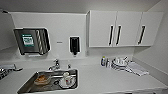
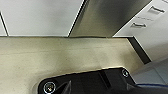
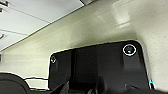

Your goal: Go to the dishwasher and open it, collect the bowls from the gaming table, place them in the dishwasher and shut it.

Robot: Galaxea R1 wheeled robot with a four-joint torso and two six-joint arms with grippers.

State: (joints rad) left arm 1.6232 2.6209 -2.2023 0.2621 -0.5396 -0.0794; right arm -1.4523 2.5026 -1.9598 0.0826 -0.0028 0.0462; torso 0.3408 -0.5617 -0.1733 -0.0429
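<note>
Gripper state on either arm impossible to tell, facing a white tabletop (image 1: 105, 77) with one steel sink (image 1: 30, 85) holding dirty dishes, three wall cabinet doors (image 1: 125, 28) above, one stainless dishwasher (image 2: 107, 17) front shut beside white cabinets.

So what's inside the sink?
In the sink lie a brownish bowl-like dish and a white cup sitting on a plate. Whatever lies under those dishes is covered, and what is in the brownish dish is too blurred to tell.
</note>
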